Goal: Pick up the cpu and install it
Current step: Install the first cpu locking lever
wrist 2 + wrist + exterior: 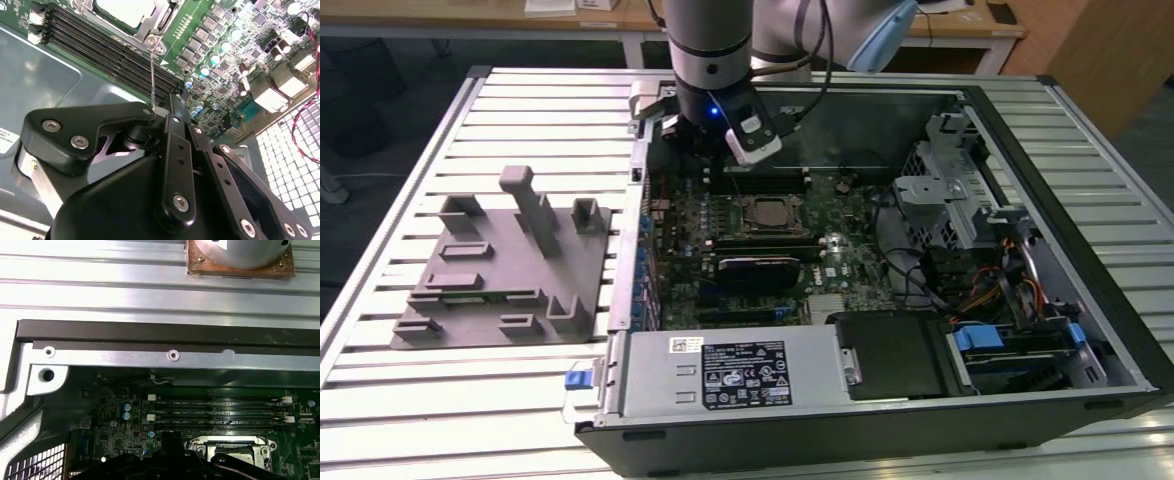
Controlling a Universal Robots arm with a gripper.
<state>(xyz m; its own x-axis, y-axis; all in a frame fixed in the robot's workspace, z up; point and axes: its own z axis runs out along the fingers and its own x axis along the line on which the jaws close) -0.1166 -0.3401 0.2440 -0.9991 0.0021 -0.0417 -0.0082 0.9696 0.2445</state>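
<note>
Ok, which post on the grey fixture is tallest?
The slim middle post of the grey fixture; the blocky posts either side of it stand clearly lower.

A slatted metal table [520, 100] carries an open computer case [854, 440], lying on its side from the middle out to the edge at the exterior view's right, and a grey fixture plate [480, 300] with upright blocks, flat just beside the case toward the opposite edge.
</note>
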